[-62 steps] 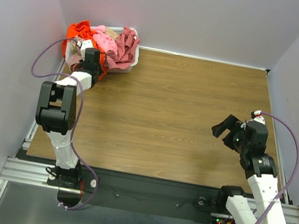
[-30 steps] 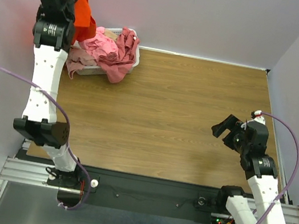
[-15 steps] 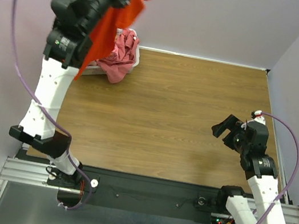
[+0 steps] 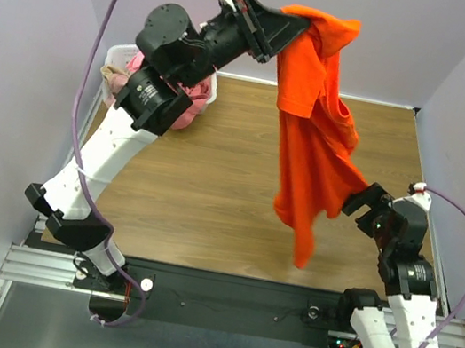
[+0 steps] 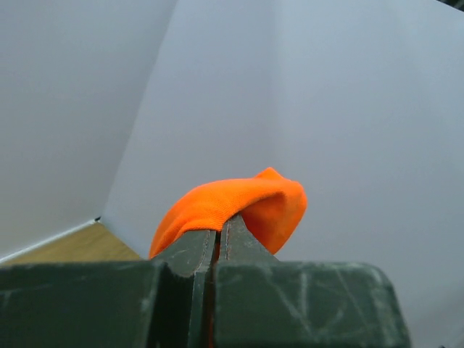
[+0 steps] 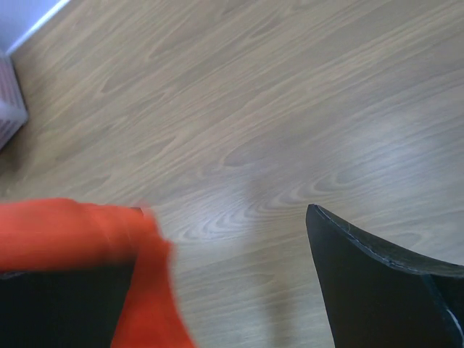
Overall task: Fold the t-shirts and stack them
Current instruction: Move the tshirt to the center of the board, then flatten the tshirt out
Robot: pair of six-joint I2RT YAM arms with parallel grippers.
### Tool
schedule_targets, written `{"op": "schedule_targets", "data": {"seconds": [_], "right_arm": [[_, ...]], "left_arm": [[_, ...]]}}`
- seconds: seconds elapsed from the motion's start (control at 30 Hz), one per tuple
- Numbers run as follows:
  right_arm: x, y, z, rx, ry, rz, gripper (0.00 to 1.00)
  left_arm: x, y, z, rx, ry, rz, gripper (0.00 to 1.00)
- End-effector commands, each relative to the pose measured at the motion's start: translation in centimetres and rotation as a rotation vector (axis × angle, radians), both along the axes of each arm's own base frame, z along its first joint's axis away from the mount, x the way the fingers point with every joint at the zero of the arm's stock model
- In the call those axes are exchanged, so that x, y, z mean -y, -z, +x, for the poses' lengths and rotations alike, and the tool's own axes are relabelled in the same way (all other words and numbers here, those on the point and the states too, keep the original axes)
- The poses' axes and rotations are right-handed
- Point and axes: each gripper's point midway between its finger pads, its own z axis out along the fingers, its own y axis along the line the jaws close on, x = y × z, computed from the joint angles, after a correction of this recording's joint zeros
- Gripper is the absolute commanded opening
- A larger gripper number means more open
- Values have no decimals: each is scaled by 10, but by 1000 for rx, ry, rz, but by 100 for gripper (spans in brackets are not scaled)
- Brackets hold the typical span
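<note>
My left gripper (image 4: 287,29) is raised high over the table and shut on the bright orange t-shirt (image 4: 313,152). The shirt hangs in a long drape to just above the table's front. In the left wrist view the jaws (image 5: 217,238) pinch a fold of the orange cloth (image 5: 239,203). My right gripper (image 4: 356,203) is open beside the shirt's lower right edge. In the right wrist view the orange cloth (image 6: 80,235) hangs blurred in front of the left finger, and the right finger (image 6: 377,279) is bare. Pink and maroon t-shirts (image 4: 190,99) lie in the basket.
The white lattice basket (image 4: 119,52) stands at the table's far left corner, and its corner shows in the right wrist view (image 6: 10,98). The wooden table (image 4: 203,187) is walled at the back and both sides.
My left arm has swung right and forward, carrying the orange t-shirt from above the basket to over the table's middle right. The right gripper has shifted slightly to the right.
</note>
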Motion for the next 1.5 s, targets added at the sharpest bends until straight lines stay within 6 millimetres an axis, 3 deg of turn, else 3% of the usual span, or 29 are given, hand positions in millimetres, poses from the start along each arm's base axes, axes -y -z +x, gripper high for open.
{"op": "schedule_targets", "data": {"seconds": [0.0, 0.03, 0.07, 0.1, 0.13, 0.2, 0.23, 0.3, 0.33, 0.43, 0.53, 0.67, 0.87, 0.97, 1.03, 1.27, 1.33, 1.43, 1.47], "right_arm": [[30, -34, -9, 77, 172, -28, 100], [30, -37, -11, 84, 173, -25, 100], [29, -40, -12, 95, 170, -20, 100], [27, -43, -14, 106, 159, -14, 100], [23, -46, -15, 113, 132, -8, 100], [18, -44, -16, 101, 97, -8, 100], [13, -42, -16, 89, 69, -6, 100], [8, -33, -16, 52, 39, -2, 100], [1, -26, -14, 16, 2, 9, 100], [-16, 3, -10, -103, -68, 58, 100], [-25, 37, -9, -232, -87, 93, 100], [-24, 60, -9, -319, -58, 106, 100], [-26, 64, -9, -324, -48, 132, 100], [-27, 73, -14, -347, -41, 147, 100], [-28, 78, -15, -363, -35, 152, 100], [-30, 90, -22, -396, -22, 183, 100], [-31, 91, -23, -396, -17, 196, 100], [-30, 94, -24, -402, 9, 210, 100], [-29, 97, -25, -412, 17, 213, 100]], "left_arm": [[-42, 22, 17, -82, -221, -40, 0], [-51, 47, 28, -148, -289, -38, 0], [-43, 124, 50, -285, -335, 22, 0], [-68, 143, 51, -332, -414, -13, 5], [-69, 224, 63, -458, -451, 61, 14], [-86, 284, 63, -608, -503, 54, 57], [-102, 356, 60, -748, -570, 149, 98], [-120, 407, 52, -892, -638, 162, 99], [-131, 448, 39, -982, -676, 232, 98], [-141, 488, 17, -1081, -684, 309, 98], [-144, 503, 3, -1106, -660, 340, 99], [-151, 517, -4, -1121, -676, 385, 99], [-123, 543, -12, -1152, -518, 447, 98], [-121, 575, -26, -1201, -474, 485, 98], [-115, 584, -29, -1211, -435, 497, 95], [-83, 586, -24, -1176, -333, 516, 85], [-80, 595, -27, -1193, -326, 540, 83], [-77, 606, -32, -1210, -306, 560, 55], [-77, 609, -34, -1218, -300, 563, 20]]}}
